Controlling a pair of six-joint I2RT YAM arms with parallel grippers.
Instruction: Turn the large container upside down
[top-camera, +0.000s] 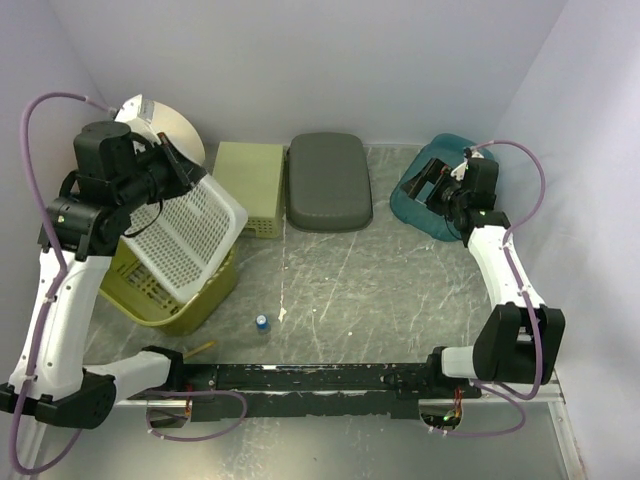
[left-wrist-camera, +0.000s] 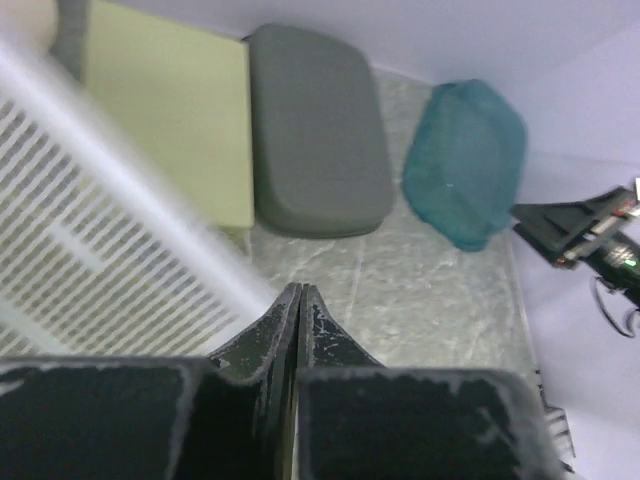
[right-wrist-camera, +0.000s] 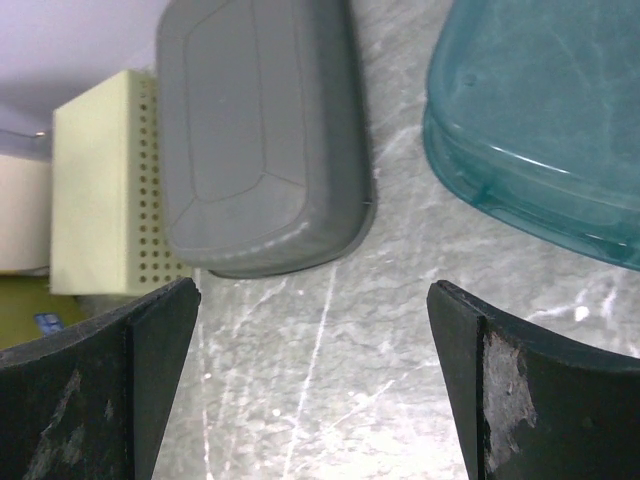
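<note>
Near edge: black rail (top-camera: 320, 378) carrying both arm bases, running left to right along the table's near side.
Task's thing: large white basket (top-camera: 185, 235), at the far left of the table, a slatted, rectangular plastic tub with a thick rim.
Its pose: tilted steeply, its low end resting on an olive-green basket (top-camera: 165, 300) and its high end up at the left gripper (top-camera: 185, 165).
Left fingers: pressed together at the tips, with the basket's blurred rim running straight into them in the wrist view; closed on that rim as far as shows.
Right gripper (right-wrist-camera: 315, 290): fingers wide apart with nothing between, hanging over bare table between the grey container (top-camera: 330, 180) and the teal container (top-camera: 420, 205).
Far row: pale green container (top-camera: 248, 180), then the grey and teal ones, all bottom-up, just beside one another.
Loose item: small blue-capped bottle (top-camera: 262, 322) standing near the olive basket.
Hidden: much of the olive basket lies under the white one; a white round object (top-camera: 170, 125) behind the left arm is partly covered and cannot be identified.
Surface: grey marbled table (top-camera: 380, 290) with pale streaks.
Room: plain pale walls (top-camera: 350, 60) closing in the far side and both ends.
</note>
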